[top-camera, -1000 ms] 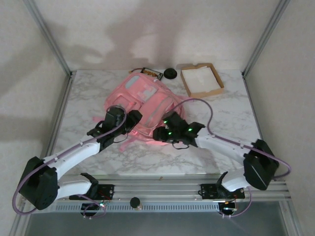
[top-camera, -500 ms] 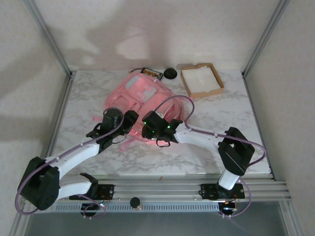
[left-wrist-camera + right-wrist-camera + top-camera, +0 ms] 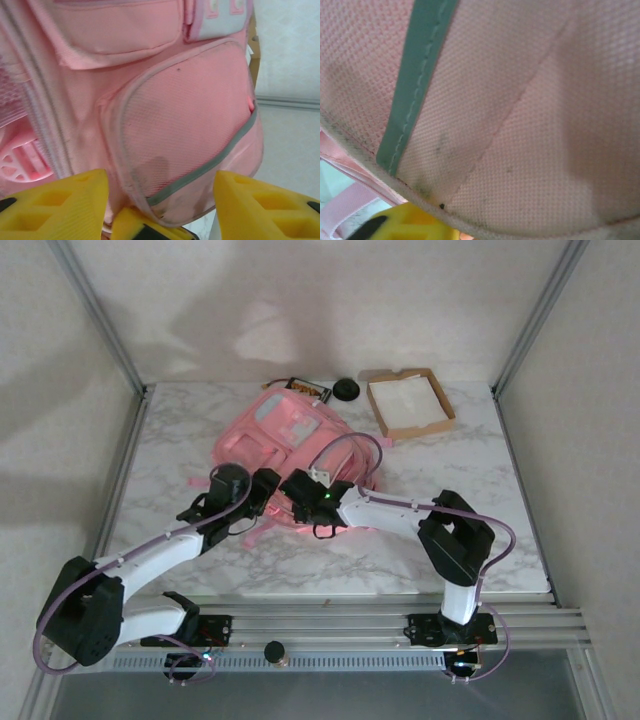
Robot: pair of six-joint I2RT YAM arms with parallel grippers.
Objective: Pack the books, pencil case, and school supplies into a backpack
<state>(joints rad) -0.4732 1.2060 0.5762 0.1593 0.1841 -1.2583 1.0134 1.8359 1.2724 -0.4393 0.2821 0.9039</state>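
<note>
large soft pink fabric backpack [image 3: 290, 430], toward marble desk's [image 3: 470, 480] far edge: likely limp, light; best taken at grey-piped pocket rim [image 3: 200, 172]. left gripper [image 3: 160, 192] spread astride that rim; right gripper [image 3: 303, 492]: cannot tell.

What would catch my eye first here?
The big pink backpack lying in the middle grabs you first. The left arm and right arm both reach in from the near edge, jaws close together at its near end. A shallow cardboard tray sits beyond it, to the right.
</note>
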